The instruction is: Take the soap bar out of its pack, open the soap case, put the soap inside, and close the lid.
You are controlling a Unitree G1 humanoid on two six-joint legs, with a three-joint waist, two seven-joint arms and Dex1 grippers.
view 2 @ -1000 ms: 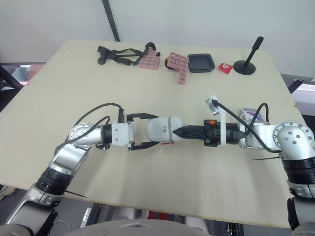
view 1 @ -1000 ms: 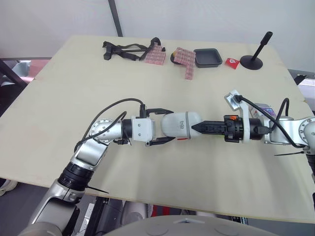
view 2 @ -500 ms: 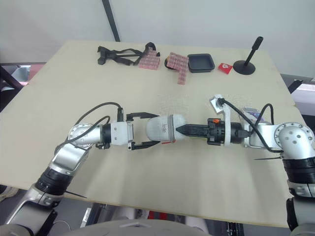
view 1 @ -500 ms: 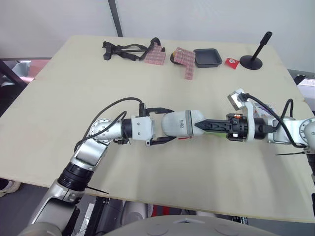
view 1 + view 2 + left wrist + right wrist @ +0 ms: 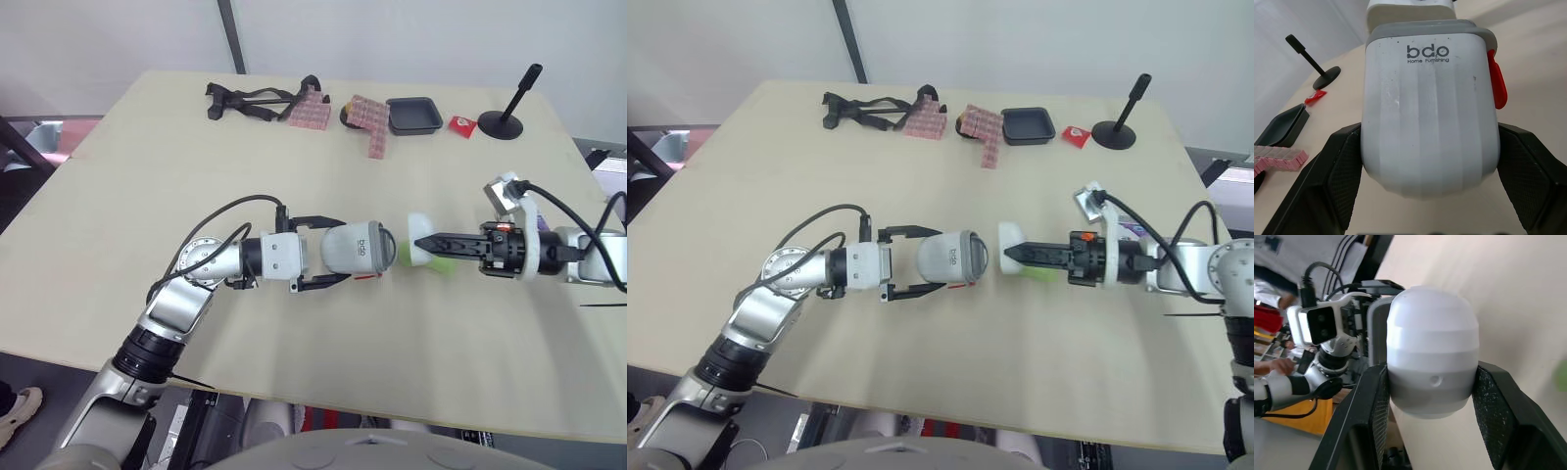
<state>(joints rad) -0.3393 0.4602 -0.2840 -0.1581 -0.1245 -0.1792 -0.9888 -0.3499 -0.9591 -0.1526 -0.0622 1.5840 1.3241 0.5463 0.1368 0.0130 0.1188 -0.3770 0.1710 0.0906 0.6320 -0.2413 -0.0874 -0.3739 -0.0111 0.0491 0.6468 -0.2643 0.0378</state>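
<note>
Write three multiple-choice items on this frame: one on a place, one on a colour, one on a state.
1. Where does the black tray sit?
A. At the table's far edge, between the pink packs and the red packet
B. At the near edge
C. In the middle

2. What colour is the latch on the case body?
A. Blue
B. Red
C. Green

3. What state is the soap case in?
A. Closed, lying flat
B. Closed, held at one end only
C. Open: the left gripper holds the case body, the right gripper holds the lid, with a gap between them

Answers:
1 A, the tray lies in the far row of items.
2 B, the left wrist view shows a red tab.
3 C, the head views show the two parts apart.
</note>
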